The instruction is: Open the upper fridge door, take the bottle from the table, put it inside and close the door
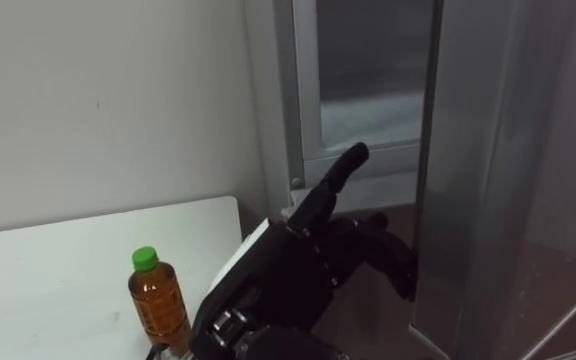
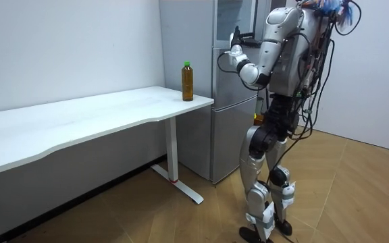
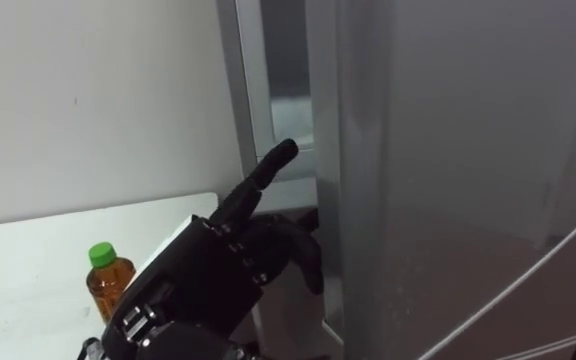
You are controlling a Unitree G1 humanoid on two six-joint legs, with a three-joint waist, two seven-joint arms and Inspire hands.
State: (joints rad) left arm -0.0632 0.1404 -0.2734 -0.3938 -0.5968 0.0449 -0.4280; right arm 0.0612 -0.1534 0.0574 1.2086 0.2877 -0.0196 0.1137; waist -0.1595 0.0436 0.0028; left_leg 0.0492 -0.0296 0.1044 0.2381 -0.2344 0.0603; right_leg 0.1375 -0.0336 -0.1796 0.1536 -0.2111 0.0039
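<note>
While I watch, one left hand [image 1: 303, 258] mid-frame, fingers mostly open beside one open fridge door [image 1: 488, 160], grip I cannot tell, one green-capped bottle [image 1: 158, 300] lower left on one white table [image 1: 48, 275].

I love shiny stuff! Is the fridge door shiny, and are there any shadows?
Left eye view: the open fridge door has a soft grey sheen with no hard glare. Room view: the white table throws a dim shadow on the wall beneath it, and the green-capped bottle stands evenly lit.
</note>
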